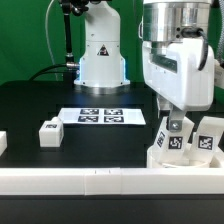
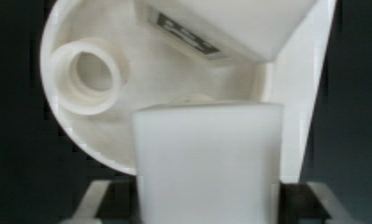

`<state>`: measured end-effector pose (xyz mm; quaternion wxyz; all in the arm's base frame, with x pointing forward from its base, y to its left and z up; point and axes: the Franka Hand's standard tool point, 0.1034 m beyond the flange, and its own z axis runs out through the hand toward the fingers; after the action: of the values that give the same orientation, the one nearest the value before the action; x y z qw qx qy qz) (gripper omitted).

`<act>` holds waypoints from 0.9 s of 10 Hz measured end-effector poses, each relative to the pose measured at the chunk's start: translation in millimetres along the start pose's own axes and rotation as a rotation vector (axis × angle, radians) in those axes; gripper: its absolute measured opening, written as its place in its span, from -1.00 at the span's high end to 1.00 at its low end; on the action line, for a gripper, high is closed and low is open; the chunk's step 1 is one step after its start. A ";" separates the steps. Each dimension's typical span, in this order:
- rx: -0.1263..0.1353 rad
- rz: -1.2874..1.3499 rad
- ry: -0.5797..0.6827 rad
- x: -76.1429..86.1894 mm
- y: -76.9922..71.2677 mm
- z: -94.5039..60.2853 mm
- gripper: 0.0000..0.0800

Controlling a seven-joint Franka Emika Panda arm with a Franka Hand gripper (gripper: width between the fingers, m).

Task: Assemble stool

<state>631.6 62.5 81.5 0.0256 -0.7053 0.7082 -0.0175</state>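
Note:
My gripper [image 1: 176,122] hangs at the exterior view's right, shut on a blocky white stool leg [image 1: 177,138] that carries a square tag. In the wrist view this leg [image 2: 204,160] fills the space between the two fingers [image 2: 108,200], and its far end meets the round white seat [image 2: 85,120]. The seat shows a round socket hole [image 2: 94,70] beside the held leg. Another tagged leg [image 1: 206,138] stands on the seat [image 1: 160,153] just to the right, seen in the wrist view as a slanted white block [image 2: 218,45]. A third leg [image 1: 50,131] lies loose on the black table.
The marker board [image 1: 100,116] lies flat mid-table in front of the arm's white base [image 1: 100,60]. A long white border rail [image 1: 100,182] runs along the front edge, right next to the seat. A small white part [image 1: 2,143] shows at the far left edge.

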 end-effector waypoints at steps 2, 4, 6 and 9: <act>0.001 0.119 -0.009 -2.1 -0.2 -0.1 0.16; 0.001 0.216 -0.013 -2.6 -0.4 -0.2 0.16; 0.009 0.372 -0.028 -2.4 -1.7 0.0 0.16; 0.038 0.477 -0.049 -10.7 -1.8 0.5 0.16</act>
<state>633.5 73.2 81.3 0.0592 -0.5176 0.8536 -0.0071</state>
